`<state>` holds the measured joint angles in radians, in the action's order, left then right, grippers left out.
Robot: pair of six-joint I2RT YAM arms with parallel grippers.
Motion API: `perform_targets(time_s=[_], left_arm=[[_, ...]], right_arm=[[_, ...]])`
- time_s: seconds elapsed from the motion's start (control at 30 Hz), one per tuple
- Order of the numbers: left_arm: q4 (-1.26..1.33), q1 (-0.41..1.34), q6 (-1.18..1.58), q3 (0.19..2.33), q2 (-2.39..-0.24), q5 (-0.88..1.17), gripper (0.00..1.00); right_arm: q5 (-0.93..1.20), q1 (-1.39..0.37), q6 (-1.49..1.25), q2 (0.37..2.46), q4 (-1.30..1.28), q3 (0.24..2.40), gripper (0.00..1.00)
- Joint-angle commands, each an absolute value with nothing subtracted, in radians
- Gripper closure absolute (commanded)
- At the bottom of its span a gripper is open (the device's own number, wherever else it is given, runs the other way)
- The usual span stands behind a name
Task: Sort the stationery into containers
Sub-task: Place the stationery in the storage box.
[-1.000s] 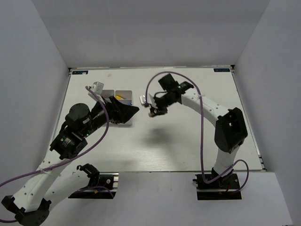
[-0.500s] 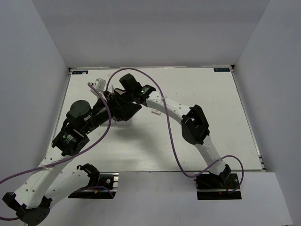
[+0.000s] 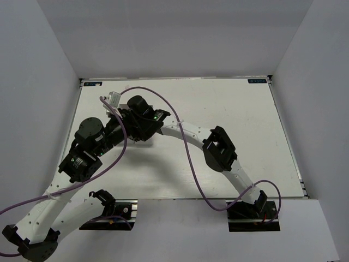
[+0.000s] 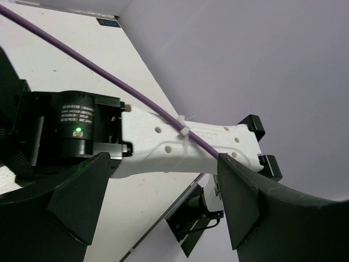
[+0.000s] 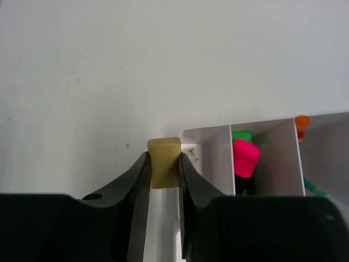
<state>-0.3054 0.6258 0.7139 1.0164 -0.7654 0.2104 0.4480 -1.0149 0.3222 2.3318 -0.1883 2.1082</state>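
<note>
In the right wrist view my right gripper is shut on a tan eraser, held upright between the two black fingers. It hangs just above the near left corner of the white organizer box. The corner compartment holds something white. The compartment beside it holds a green-capped highlighter and a pink-capped highlighter. In the top view the box lies almost wholly hidden under both arms at the far left. My left gripper is open and holds nothing. It hangs high beside the box and looks out over the right arm's white link.
An orange tip shows in the box's third compartment. The right arm stretches across the table from its base to the far left and crosses beneath the left arm. White walls enclose the table on three sides.
The right arm swung left from the table's middle to above the box, carrying the eraser. The left arm stayed almost still, gripper open.
</note>
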Motion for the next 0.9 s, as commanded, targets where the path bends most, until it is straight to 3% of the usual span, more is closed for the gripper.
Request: perform_targets(time_s=[0.0, 0.27, 0.4, 0.5, 0.67, 0.77, 0.87], left_arm=[[-0.299, 0.627, 0.699, 1.043, -0.752, 0.212, 0.11], [-0.299, 0.627, 0.699, 1.034, -0.742, 0.202, 0.11], [-0.299, 0.627, 0.699, 1.034, -0.752, 0.202, 0.11], [-0.299, 0.627, 0.699, 1.034, -0.752, 0.202, 0.11], [-0.290, 0.627, 0.699, 1.034, -0.752, 0.202, 0.11], [-0.290, 0.627, 0.699, 1.045, -0.752, 0.212, 0.13], [-0.270, 0.627, 0.699, 1.045, -0.752, 0.222, 0.20]], right_arm=[[0.356, -1.011, 0.347, 2.378, -0.127, 2.126, 0.92], [0.295, -1.009, 0.396, 2.393, -0.143, 2.117, 0.78], [0.290, -1.011, 0.403, 2.381, -0.140, 2.097, 0.56], [0.301, -1.011, 0.411, 2.356, -0.134, 2.076, 0.51], [0.321, -1.011, 0.397, 2.301, -0.121, 2.057, 0.52], [0.345, -1.005, 0.362, 2.258, -0.107, 2.046, 0.63], [0.386, -0.988, 0.324, 2.183, -0.075, 2.011, 0.74]])
